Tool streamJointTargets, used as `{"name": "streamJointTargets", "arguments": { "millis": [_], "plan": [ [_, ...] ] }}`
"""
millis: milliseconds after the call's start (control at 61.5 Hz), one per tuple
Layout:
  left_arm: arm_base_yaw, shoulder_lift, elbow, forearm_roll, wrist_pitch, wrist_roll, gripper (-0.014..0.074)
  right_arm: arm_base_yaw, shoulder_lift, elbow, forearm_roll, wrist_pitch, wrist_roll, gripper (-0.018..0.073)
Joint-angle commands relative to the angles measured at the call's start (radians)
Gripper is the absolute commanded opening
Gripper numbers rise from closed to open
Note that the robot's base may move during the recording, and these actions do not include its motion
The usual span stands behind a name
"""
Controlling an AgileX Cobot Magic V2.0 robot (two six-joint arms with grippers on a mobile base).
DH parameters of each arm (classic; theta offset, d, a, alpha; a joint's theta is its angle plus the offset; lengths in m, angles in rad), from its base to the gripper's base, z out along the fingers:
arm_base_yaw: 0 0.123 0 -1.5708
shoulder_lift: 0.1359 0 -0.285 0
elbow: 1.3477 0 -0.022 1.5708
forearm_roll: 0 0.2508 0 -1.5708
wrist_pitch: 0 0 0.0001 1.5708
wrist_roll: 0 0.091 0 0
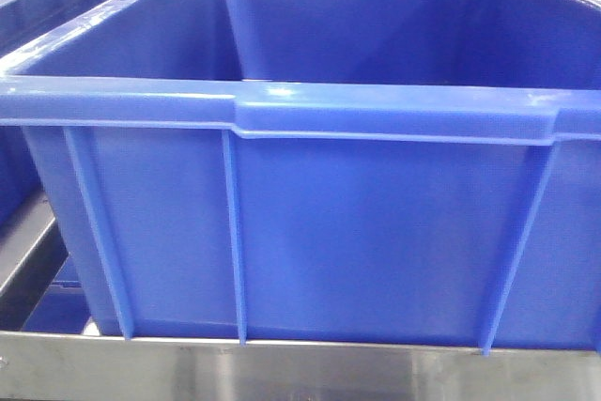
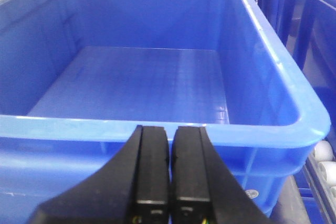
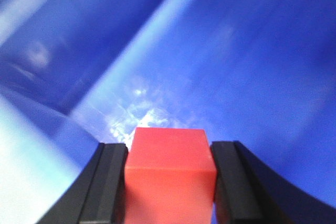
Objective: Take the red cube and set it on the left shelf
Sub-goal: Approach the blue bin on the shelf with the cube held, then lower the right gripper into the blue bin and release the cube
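Red cube (image 3: 170, 174) pinched low centre in right hand (image 3: 169, 182) for carrying; left hand (image 2: 170, 174) pressed together, idle.

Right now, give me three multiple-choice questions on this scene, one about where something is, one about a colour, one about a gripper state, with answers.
1. Where is the red cube?
A. On the bin floor
B. Between the fingers of the right gripper
C. On the steel ledge

2. What colour is the big bin?
A. Green
B. Grey
C. Blue

3. How do the jaws of the left gripper stand?
A. Closed together, holding nothing
B. Wide open
C. Clamped on a cube

Answers: 1 B, the right wrist view shows the cube pinched between two black fingers. 2 C, walls and rim are blue in the front view. 3 A, the left wrist view shows the fingers side by side with only a slit between.
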Motion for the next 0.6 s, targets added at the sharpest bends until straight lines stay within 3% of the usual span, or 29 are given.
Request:
{"name": "streamJointTargets", "arguments": {
  "millis": [0,309,585],
  "plan": [
    [-0.009,-0.017,0.023,-0.007,-0.086,-0.001,0.0102,0.01,0.091,-0.066,0.01,-0.124,-0.013,0.0058],
    [-0.009,-0.017,0.023,-0.007,-0.086,-0.001,0.0102,0.01,0.431,-0.202,0.01,-0.134,-0.013,0.0058],
    [-0.009,-0.017,0.023,-0.007,-0.086,-0.001,0.0102,0.009,0.577,-0.248,0.002,-0.148,-0.013,0.0058]
  ]
}}
